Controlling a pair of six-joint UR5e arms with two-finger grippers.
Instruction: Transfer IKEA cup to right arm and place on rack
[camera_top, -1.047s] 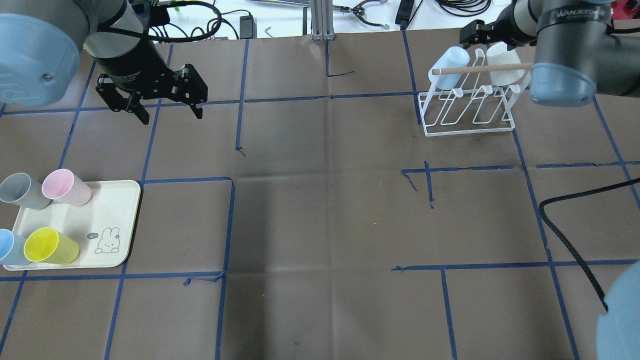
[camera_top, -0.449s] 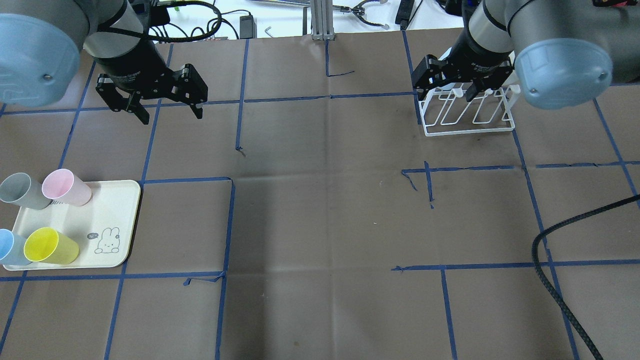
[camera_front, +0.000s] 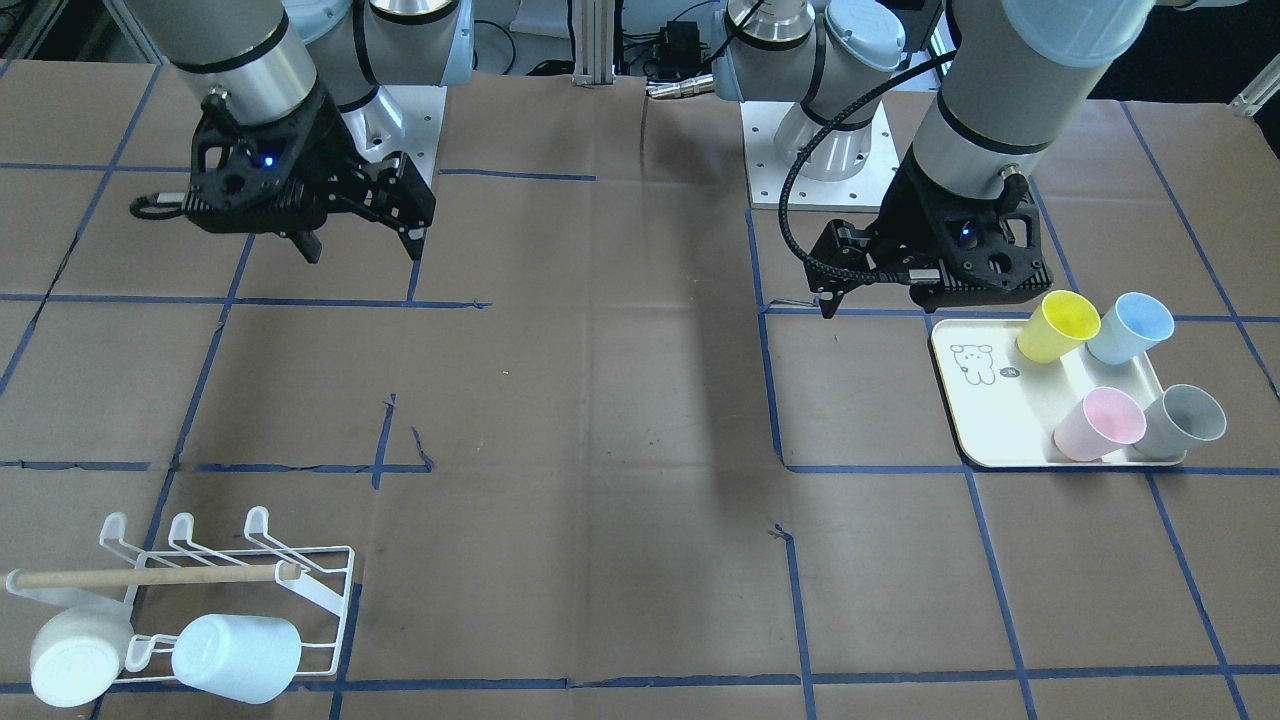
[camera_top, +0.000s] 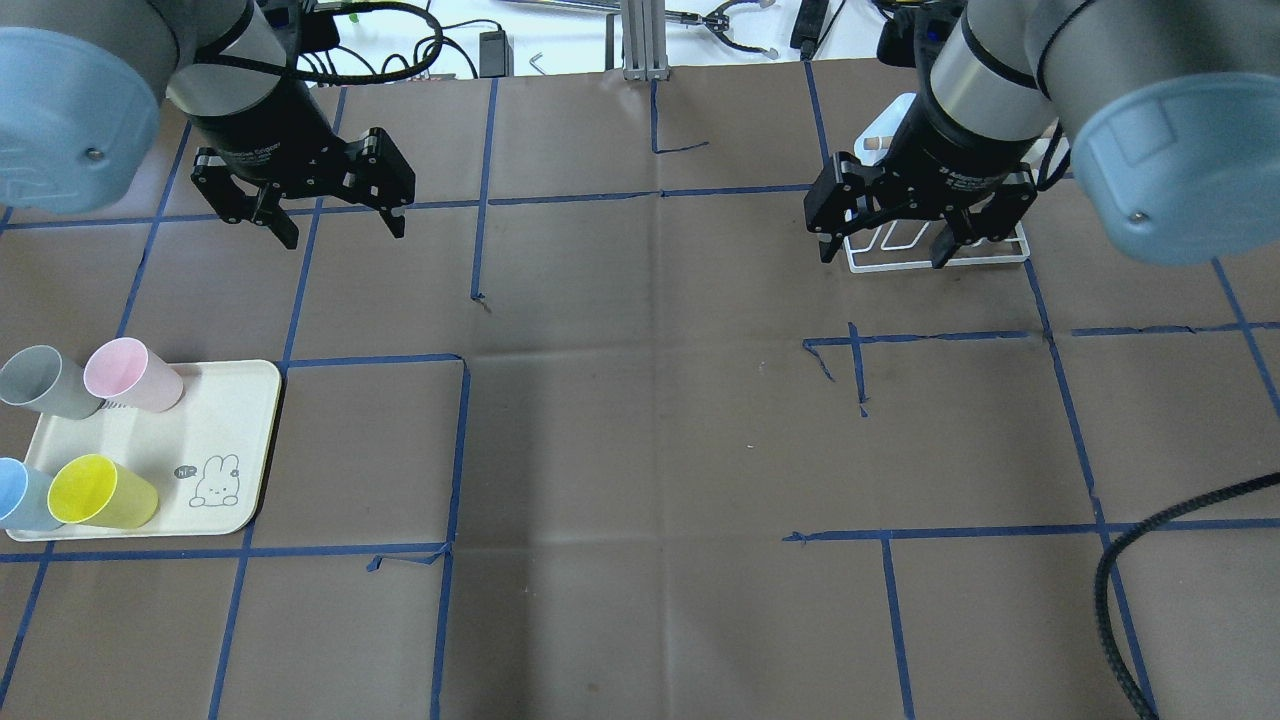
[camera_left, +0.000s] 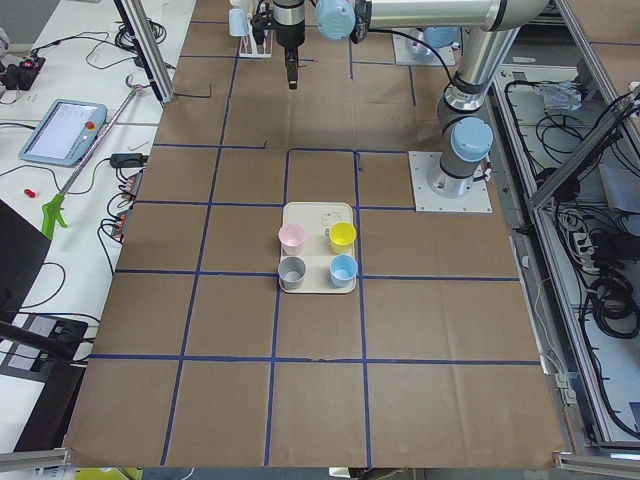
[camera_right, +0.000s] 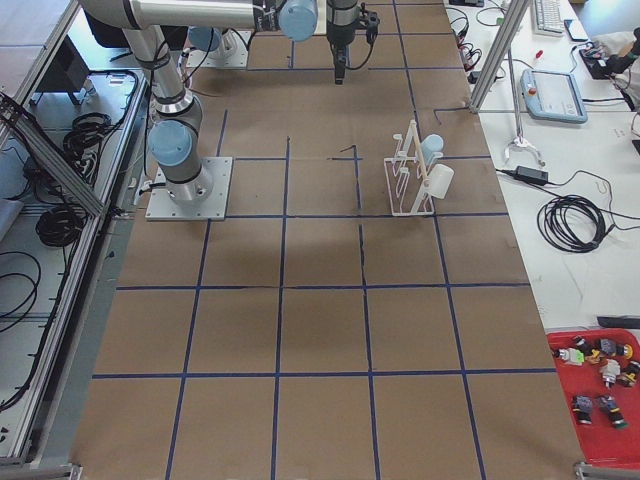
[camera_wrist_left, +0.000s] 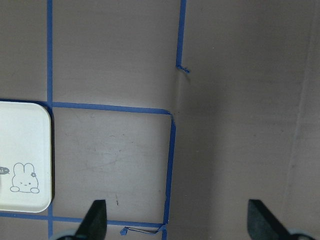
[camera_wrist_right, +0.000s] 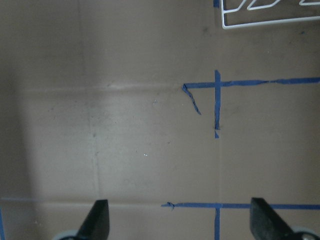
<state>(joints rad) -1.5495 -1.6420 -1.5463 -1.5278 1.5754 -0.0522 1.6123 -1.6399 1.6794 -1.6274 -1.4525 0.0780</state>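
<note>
Risking, by the look of it, a toppled neighbour when lowering the left end effector (camera_front: 875, 300) into the cluster on the tray (camera_front: 985, 425). Finding the yellow cup (camera_front: 1058, 325) just beside the blue cup (camera_front: 1130, 328), and the pink cup (camera_front: 1100, 423) just beside the grey cup (camera_front: 1185, 420), leaving little room for a finger between. Risking also a dropped cup at the mid-air hand-over, if releasing on one side before clamping on the other. Risking, later, a snag on the wooden dowel (camera_front: 150, 577) or a knock to the cups already hung.

Showing the left end effector spread wide, gripping nothing, touching nothing, hovering right of centre in the front-facing view near the tray's upper left corner. Showing the right end effector (camera_front: 362, 250) likewise spread wide and empty, in the upper left of that view, over bare counter (camera_front: 600, 400).

Placing the rack (camera_front: 300, 590) in the lower left of that view, well apart from the right end effector, carrying a pale blue cup (camera_front: 235, 655) and a white cup (camera_front: 75, 655). Leaving all four tray cups unpicked.
</note>
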